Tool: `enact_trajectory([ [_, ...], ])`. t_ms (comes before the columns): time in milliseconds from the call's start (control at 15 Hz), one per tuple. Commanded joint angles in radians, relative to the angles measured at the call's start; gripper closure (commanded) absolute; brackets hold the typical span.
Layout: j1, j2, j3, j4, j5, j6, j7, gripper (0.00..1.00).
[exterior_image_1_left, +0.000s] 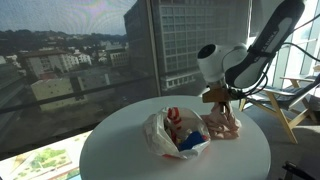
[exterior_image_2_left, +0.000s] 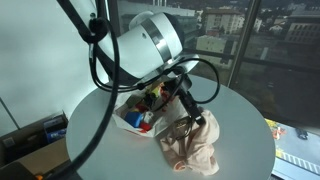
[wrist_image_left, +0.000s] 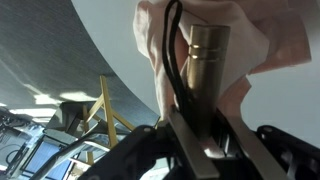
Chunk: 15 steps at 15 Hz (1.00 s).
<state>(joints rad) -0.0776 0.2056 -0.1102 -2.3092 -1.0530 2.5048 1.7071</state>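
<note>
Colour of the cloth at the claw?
Pale peach-pink; the cloth shows best in an exterior view.

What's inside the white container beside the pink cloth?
The white container holds red and blue items; their kind is unclear, and whatever lies beneath them is covered.

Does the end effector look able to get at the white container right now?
Probably not to grasp: the end effector seems shut on the pink cloth. The path itself looks free, as the container lies just beside it, uncovered from above.
</note>
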Motion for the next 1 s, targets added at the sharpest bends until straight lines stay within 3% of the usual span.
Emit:
enact_trajectory([
  [0, -0.019, 0.013, -0.031, 0.007, -0.009, 0.085, 0.029, 0.81],
  [67, -0.02, 0.018, -0.035, 0.01, -0.004, 0.097, 0.024, 0.43],
  [200, -0.023, 0.024, -0.041, 0.012, 0.008, 0.114, 0.015, 0.35],
  [467, -0.032, 0.013, -0.043, -0.004, 0.096, 0.117, -0.004, 0.04],
  [733, -0.011, -0.056, -0.01, -0.022, 0.275, 0.024, -0.168, 0.0],
  [933, 0.051, -0.121, 0.032, 0.01, 0.347, -0.134, -0.273, 0.0],
])
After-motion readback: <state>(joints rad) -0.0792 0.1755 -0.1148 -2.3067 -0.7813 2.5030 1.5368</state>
